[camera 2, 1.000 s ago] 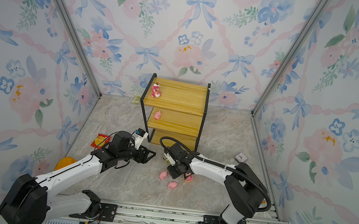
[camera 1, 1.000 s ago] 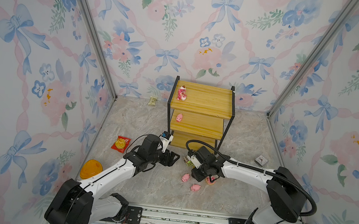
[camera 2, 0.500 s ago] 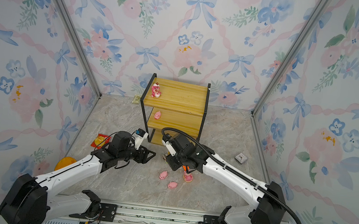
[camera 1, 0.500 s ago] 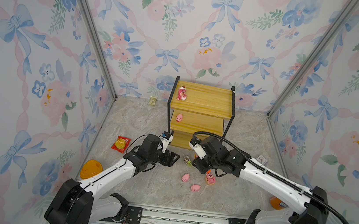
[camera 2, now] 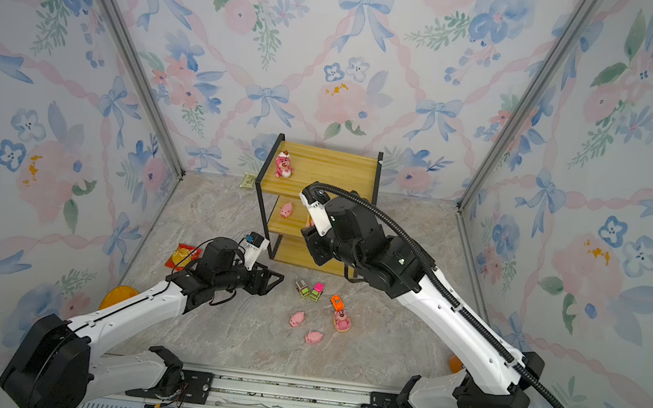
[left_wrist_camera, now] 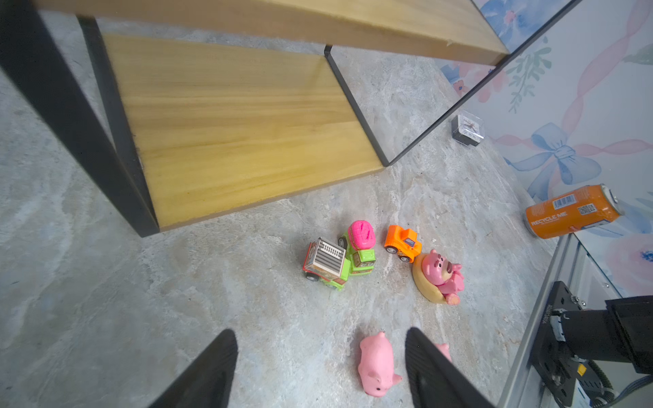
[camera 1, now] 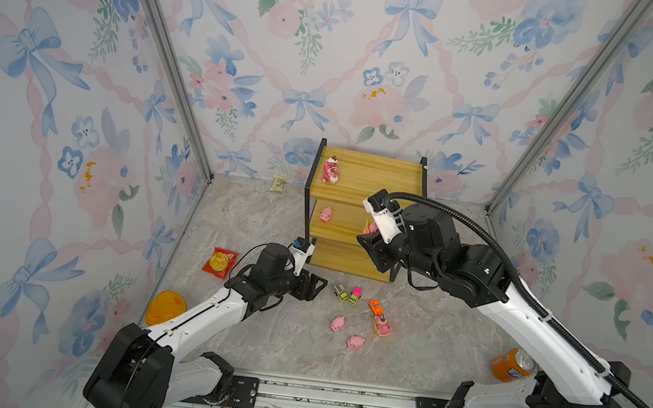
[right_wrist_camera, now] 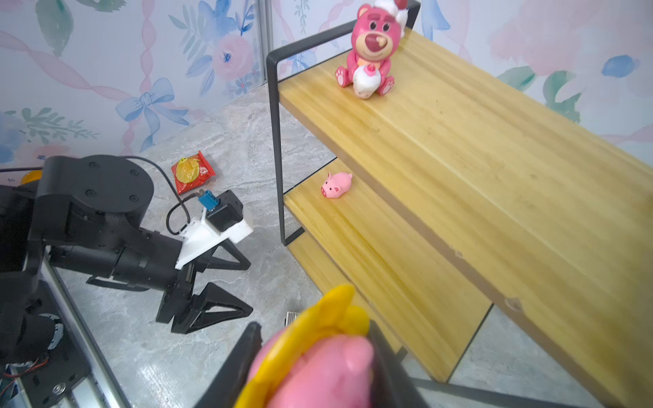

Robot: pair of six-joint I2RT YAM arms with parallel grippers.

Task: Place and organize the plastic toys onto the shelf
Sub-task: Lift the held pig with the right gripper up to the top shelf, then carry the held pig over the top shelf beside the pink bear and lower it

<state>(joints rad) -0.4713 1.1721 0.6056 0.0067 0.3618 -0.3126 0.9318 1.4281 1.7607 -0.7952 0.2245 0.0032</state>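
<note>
R fingers [right_wrist_camera: 236, 367] clamping pink bear [right_wrist_camera: 328, 367], hovering by shelf [right_wrist_camera: 459, 159] mid tier; L fingers [left_wrist_camera: 212, 371] hanging wide over desk [left_wrist_camera: 141, 300], pig [left_wrist_camera: 376, 364] lying below.

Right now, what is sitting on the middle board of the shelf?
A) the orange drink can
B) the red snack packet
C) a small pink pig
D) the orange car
C: a small pink pig lies on the middle board of the shelf. The orange car, the drink can and the red snack packet are all on the floor.
</note>
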